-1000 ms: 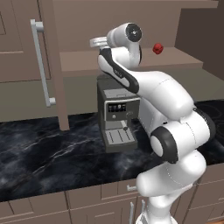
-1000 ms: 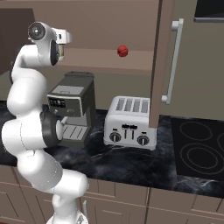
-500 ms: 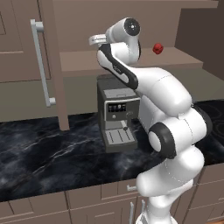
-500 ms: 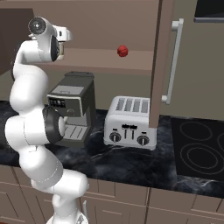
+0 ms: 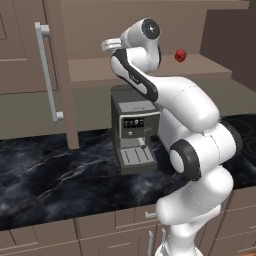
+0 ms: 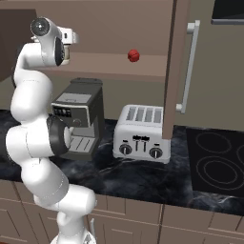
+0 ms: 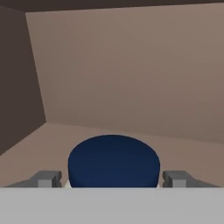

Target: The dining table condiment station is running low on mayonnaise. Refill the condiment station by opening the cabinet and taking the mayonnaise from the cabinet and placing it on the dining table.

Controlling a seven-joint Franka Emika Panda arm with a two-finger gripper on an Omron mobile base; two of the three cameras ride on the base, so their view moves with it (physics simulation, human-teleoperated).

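Claw (image 7: 113, 178) closed on the mayonnaise (image 7: 113, 162) inside the opened cabinet (image 6: 177, 71).

The dark blue lid is seen between the two fingertips (image 7: 45, 178); the jar is gripped. The jar is held just above the cabinet shelf (image 6: 109, 65), left of a small red object (image 6: 134, 55). Below, a coffee machine (image 5: 134, 131) and a toaster (image 6: 141, 134) are stood on the black marble tabletop (image 5: 60, 177).

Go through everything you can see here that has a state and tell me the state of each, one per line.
Taupe-brown wall cabinet: doors swung open, shelf exposed.
Small jar with dark blue lid: upright just above the cabinet shelf, lid on, between the fingertips.
Gripper: closed, a finger on either side of the jar.
Small red object: resting on the shelf.
Silver toaster: slots empty.
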